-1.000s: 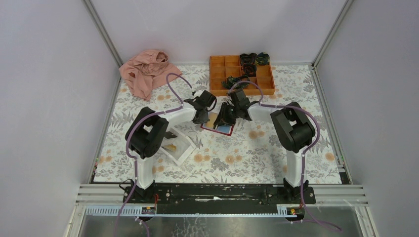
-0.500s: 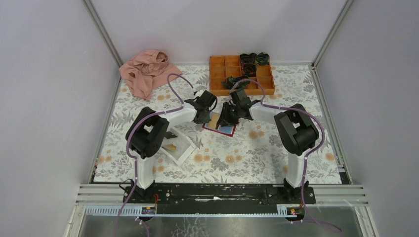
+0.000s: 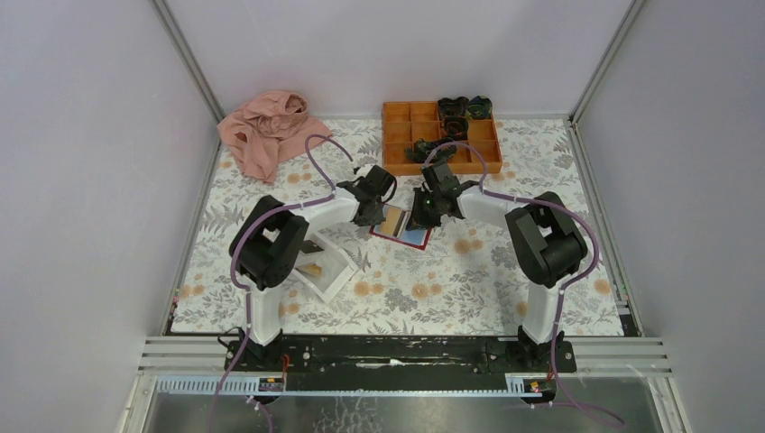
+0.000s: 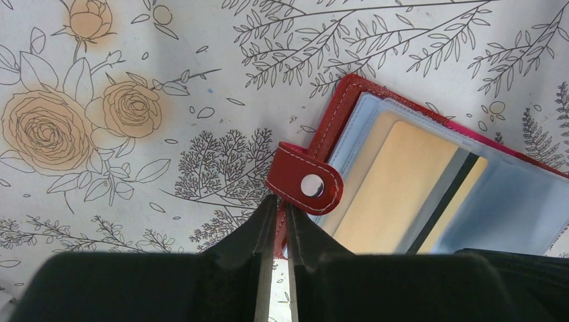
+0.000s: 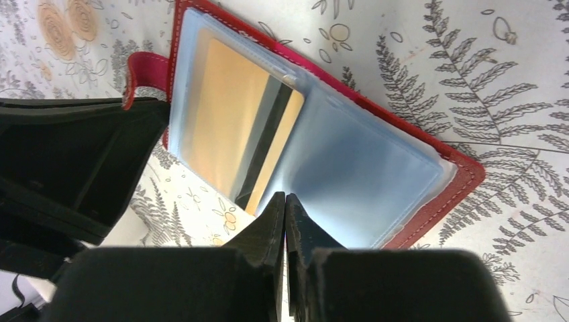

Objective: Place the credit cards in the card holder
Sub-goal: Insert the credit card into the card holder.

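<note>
Open card holder (image 3: 403,227) in the middle of the table (image 3: 505,280), a credit card (image 5: 231,127) tucked in its left half, tray (image 3: 341,276) front-left of it with another card (image 3: 312,268) inside, compartment box (image 3: 397,135) behind, cloth (image 3: 266,135) in far-left corner.

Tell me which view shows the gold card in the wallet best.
Right wrist: the credit card sits nearly whole, dark stripe included, in the pale blue sleeve of the card holder. Left wrist shows it, its near end hidden by the left gripper. Top external gives only a tiny tan patch.

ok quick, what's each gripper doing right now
left gripper: closed on the left edge of the card holder
right gripper: closed, nothing seen between the jaws
</note>
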Robot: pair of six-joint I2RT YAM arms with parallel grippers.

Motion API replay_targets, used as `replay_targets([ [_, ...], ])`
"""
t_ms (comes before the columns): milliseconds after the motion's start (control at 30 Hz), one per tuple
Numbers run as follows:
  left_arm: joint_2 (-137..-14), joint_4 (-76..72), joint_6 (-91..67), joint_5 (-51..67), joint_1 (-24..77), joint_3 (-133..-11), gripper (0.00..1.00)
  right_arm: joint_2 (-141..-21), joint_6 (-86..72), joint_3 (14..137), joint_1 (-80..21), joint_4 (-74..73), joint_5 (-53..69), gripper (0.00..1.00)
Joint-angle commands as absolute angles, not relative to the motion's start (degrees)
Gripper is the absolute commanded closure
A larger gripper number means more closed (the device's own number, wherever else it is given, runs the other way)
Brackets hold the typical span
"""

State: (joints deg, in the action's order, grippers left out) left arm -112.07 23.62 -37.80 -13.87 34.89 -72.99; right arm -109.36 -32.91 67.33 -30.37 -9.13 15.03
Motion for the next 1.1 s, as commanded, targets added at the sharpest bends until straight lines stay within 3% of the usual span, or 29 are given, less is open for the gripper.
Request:
replay_targets([
  [0,-114.66,23.15,-38.5,-10.8,35.93,-70.84,0.83,-110.4,-31.26,69.62,-30.43,-10.59,12.83,0.96],
  [633,-115.06,22.29,-39.09,-9.74,37.43,-70.45,0.84,-116.06,-31.73,76.91,-31.73,-11.26,14.84,0.96],
  [1067,-114.2,20.45,-41.49,-7.83,42.69,-68.7,0.86,-117.24,-26.33,82.25,-31.73,-19.39,12.74,0.93],
])
